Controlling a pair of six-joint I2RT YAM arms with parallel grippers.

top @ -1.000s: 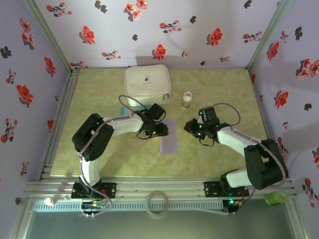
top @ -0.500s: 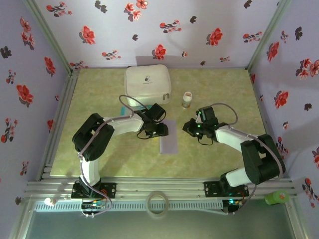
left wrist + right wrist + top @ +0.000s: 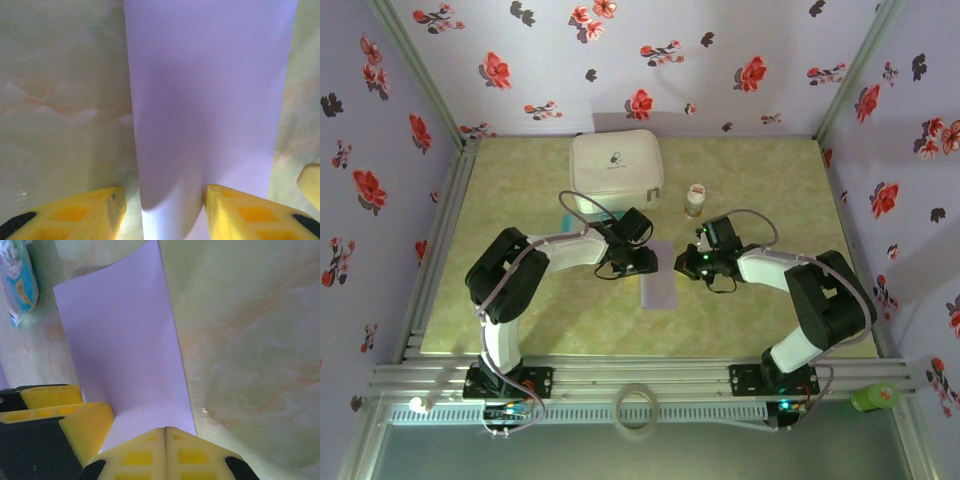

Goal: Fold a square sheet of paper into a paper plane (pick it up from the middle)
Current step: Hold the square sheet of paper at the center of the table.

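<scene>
Straddling the folded lavender sheet (image 3: 200, 90), the left gripper (image 3: 164, 197) has jaws apart. The right gripper (image 3: 165, 434) — jaws together — sits at its edge.

The thin, plain lavender sheet of paper (image 3: 659, 285) shows as a narrow rectangle, longer than it is wide, lying mostly flat. One long side curls upward between the parted yellow fingers of the left gripper (image 3: 165, 200). The closed tips of the right gripper (image 3: 165, 434) sit at the opposite long edge, partway along.
</scene>
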